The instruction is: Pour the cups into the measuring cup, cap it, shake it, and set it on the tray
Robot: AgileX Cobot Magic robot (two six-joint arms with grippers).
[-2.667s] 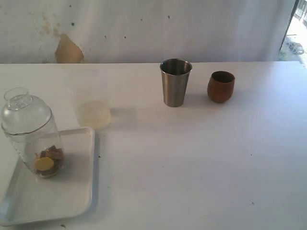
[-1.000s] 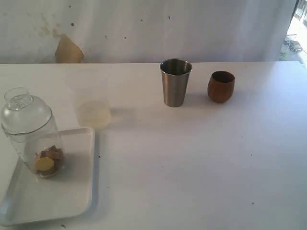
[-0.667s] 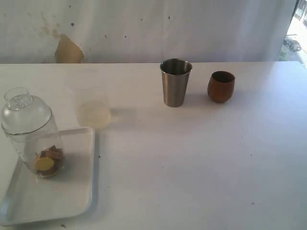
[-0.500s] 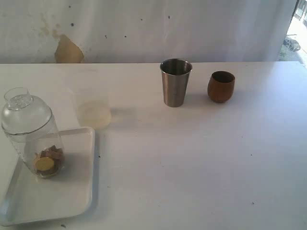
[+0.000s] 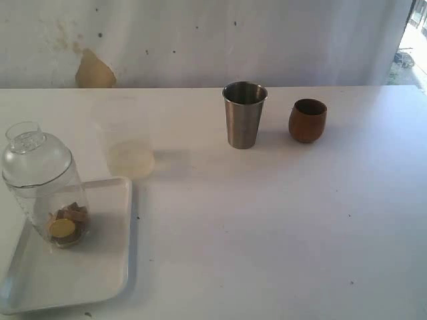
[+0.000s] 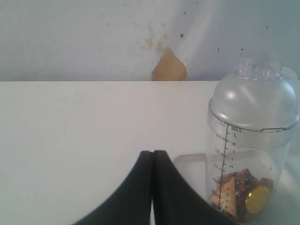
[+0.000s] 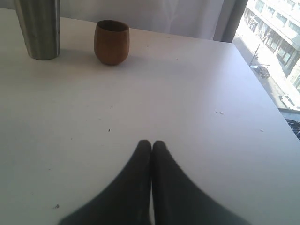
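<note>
The measuring cup [image 5: 50, 193] stands upright on the white tray [image 5: 100, 267] at the front left. A clear dome lid [image 5: 33, 157] caps it, and brown pieces with a yellow disc lie at its bottom. The steel tumbler [image 5: 244, 115] and the brown wooden cup [image 5: 307, 121] stand side by side at the back of the table. Neither gripper shows in the exterior view. My left gripper [image 6: 152, 152] is shut and holds nothing, a short way from the measuring cup [image 6: 248, 159] and the tray's rim [image 6: 187, 161]. My right gripper [image 7: 151, 142] is shut and empty, well short of the wooden cup [image 7: 111, 42] and the tumbler [image 7: 40, 28].
A faint translucent cup [image 5: 127, 150] with a yellowish bottom stands just behind the tray. A white wall with a tan patch [image 5: 93, 70] backs the table. The table's right edge [image 7: 276, 117] borders a window.
</note>
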